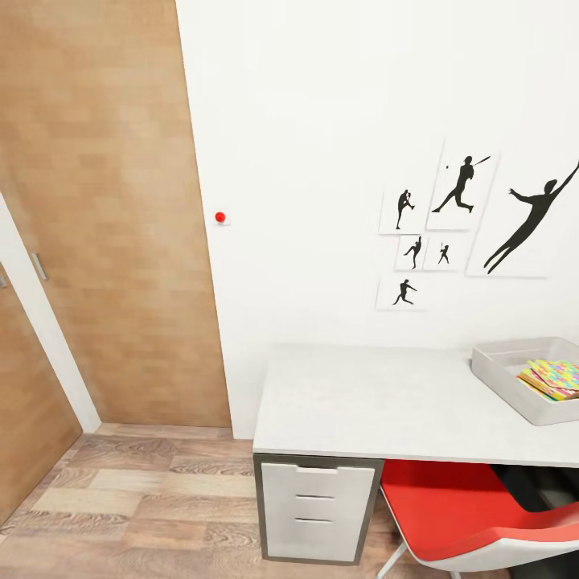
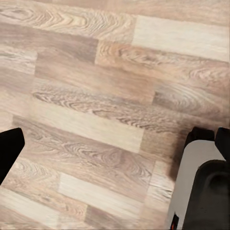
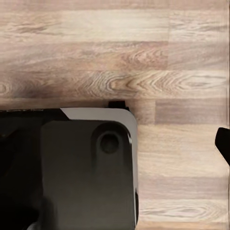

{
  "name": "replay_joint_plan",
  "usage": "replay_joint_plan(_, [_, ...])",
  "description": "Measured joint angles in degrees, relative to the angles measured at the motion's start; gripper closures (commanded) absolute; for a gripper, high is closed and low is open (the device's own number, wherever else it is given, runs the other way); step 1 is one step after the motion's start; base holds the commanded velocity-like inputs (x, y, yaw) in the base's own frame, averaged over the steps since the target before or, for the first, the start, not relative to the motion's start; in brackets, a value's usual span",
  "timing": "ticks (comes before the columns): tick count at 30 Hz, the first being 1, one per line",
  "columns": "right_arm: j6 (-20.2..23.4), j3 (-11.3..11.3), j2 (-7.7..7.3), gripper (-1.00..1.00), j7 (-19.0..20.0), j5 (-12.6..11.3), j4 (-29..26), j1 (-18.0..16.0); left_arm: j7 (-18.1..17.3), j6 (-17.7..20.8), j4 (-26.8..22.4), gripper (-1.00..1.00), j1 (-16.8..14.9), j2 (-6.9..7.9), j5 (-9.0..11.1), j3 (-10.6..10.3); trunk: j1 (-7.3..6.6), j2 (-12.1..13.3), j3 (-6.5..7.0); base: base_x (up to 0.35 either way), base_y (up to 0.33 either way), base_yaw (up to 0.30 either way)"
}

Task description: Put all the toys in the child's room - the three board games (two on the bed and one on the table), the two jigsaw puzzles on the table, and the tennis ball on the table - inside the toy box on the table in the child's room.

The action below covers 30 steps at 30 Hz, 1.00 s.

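Desk corner of the child's room — robot facing the wall.

White wall (image 1: 322, 121) with a wood door (image 1: 104, 225) beside it and plank floor (image 1: 145, 498) below; the table (image 1: 378, 402) stands against the wall, a red chair (image 1: 458, 515) tucked under it. The toy box (image 1: 503, 374) sits at the table's far right, a puzzle (image 1: 555, 378) inside. Silhouette prints (image 1: 458, 225) hang above; a red button (image 1: 219, 217) near the door. Both wrist views look down at floor — whether either gripper is wide or closed cannot be told.
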Motion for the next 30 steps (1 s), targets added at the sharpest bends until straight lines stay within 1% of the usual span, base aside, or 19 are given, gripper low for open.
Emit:
replay_joint_plan(3, [-2.34, 0.0, 0.21, -1.0, -1.25, -0.02, 0.97, 1.03, 0.55, -0.52, 0.17, -1.0, 2.69, -0.97, 0.01, 0.0, 0.0, 0.0, 0.01, 0.0, 0.0, 0.0])
replay_joint_plan(4, [-2.99, 0.01, 0.28, -1.0, -1.99, -0.07, 1.21, 1.98, 0.69, -0.69, 0.23, -1.0, 4.03, -1.25, 0.03, 0.05, 0.0, 0.0, -0.01, 0.0, 0.0, 0.0])
replay_joint_plan(6, [-3.46, -0.04, 0.33, -1.0, -2.75, -0.14, 1.37, 3.0, 0.77, -0.81, 0.25, -1.0, 5.31, -1.47, 0.01, 0.03, 0.0, 0.0, 0.01, 0.0, 0.0, 0.0])
replay_joint_plan(11, [-4.3, -0.21, 0.39, -1.0, -6.11, -0.89, 1.65, 6.36, 0.86, -0.87, 0.36, -1.0, 9.47, -1.98, 0.03, 0.04, 0.0, 0.0, 0.0, 0.0, 0.0, 0.0])
replay_joint_plan(14, [-4.32, -0.21, 0.41, -1.0, -7.06, -1.0, 1.69, 7.65, 0.87, -0.81, 0.45, -1.0, 10.87, -2.21, -0.04, -0.02, 0.0, 0.0, 0.01, 0.0, 0.0, 0.0])
replay_joint_plan(16, [-4.3, -0.21, 0.46, -1.0, -7.31, -1.03, 1.73, 8.25, 0.8, -0.66, 0.75, -1.0, 11.55, -2.64, -0.05, -0.03, 0.0, 0.0, 0.01, 0.0, 0.0, 0.0])
replay_joint_plan(19, [-4.26, -0.22, 0.55, -1.0, -7.46, -1.06, 1.76, 9.04, 0.8, -0.61, 1.03, -1.0, 13.0, -2.92, -0.36, -0.13, 0.0, 0.0, 0.01, 0.0, 0.0, 0.0])
replay_joint_plan(20, [-4.27, -0.23, 0.56, -1.0, -7.47, -1.08, 1.8, 9.21, 0.8, -0.6, 1.06, -1.0, 13.34, -2.92, -0.55, -0.18, 0.0, 0.0, 0.01, 0.0, 0.0, 0.0])
replay_joint_plan(23, [-4.19, -0.37, 0.46, -1.0, -7.62, -1.16, 1.78, 9.81, 0.86, -0.64, 1.19, -1.0, 14.44, -2.77, -2.1, -0.27, 0.0, 0.0, 0.01, 0.0, 0.0, 0.0])
replay_joint_plan(25, [-4.18, -0.47, 0.29, -1.0, -7.98, -1.23, 1.77, 9.96, 0.88, -0.69, 1.23, -1.0, 14.97, -2.73, -2.79, -0.31, 0.0, 0.0, 0.01, 0.0, 0.0, 0.0])
replay_joint_plan(30, [-4.17, -0.53, 0.16, -1.0, -10.77, -1.24, 1.81, 10.1, 0.91, -0.78, 1.26, -1.0, 16.17, -2.85, -3.4, -0.33, 0.0, 0.0, 0.01, 0.0, 0.0, 0.0])
